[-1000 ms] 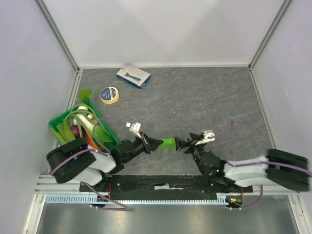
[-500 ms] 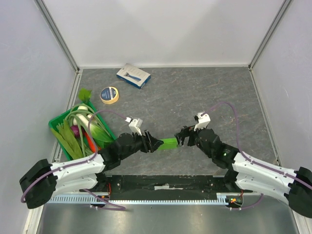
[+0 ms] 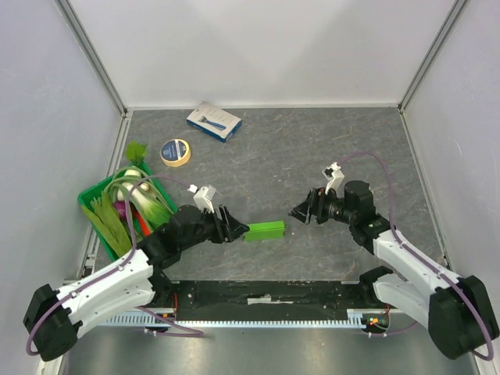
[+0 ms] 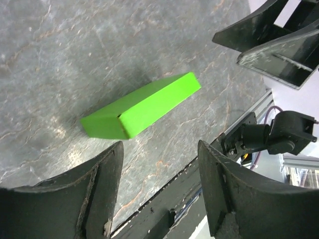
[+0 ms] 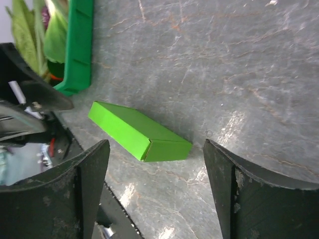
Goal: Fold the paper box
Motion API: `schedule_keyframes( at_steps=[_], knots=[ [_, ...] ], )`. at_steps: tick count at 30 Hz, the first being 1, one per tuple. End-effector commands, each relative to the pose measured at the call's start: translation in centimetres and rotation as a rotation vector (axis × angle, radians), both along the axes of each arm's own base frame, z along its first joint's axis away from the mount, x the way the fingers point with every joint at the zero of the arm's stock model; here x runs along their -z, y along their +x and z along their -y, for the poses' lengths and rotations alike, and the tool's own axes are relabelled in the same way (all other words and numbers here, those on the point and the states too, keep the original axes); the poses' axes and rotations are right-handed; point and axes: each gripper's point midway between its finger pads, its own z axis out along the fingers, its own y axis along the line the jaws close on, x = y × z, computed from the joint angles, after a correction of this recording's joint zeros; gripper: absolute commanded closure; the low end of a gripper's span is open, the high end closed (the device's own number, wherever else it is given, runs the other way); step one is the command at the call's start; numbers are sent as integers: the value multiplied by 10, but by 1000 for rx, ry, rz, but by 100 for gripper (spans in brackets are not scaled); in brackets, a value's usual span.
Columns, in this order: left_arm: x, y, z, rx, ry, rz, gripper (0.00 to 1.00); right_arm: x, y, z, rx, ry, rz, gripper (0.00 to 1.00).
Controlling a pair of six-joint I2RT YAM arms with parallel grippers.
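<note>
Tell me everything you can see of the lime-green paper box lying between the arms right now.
The lime-green paper box looks folded shut: a slim rectangular block of thin matte card, plain and unprinted, with a seam where an end flap closes. No flaps or tabs stick out. It lies on its broad face on the grey stone-patterned table, towards the near edge, between the arms. The left gripper and right gripper stand open, clear of it; only the table touches it.
</note>
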Motion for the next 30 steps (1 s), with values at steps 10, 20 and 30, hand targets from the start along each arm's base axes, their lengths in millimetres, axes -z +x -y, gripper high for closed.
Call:
schedule_keyframes(
  at_steps=[10,20,30],
  knots=[
    [25,-2,11,94,-123,-140,30,17,-30,-21,-254,259,-128,28],
    [30,12,13,75,-104,-143,33,26,-22,-30,-254,250,-148,39],
    [38,21,11,58,-88,-147,37,30,-19,-41,-263,226,-156,43]
  ],
)
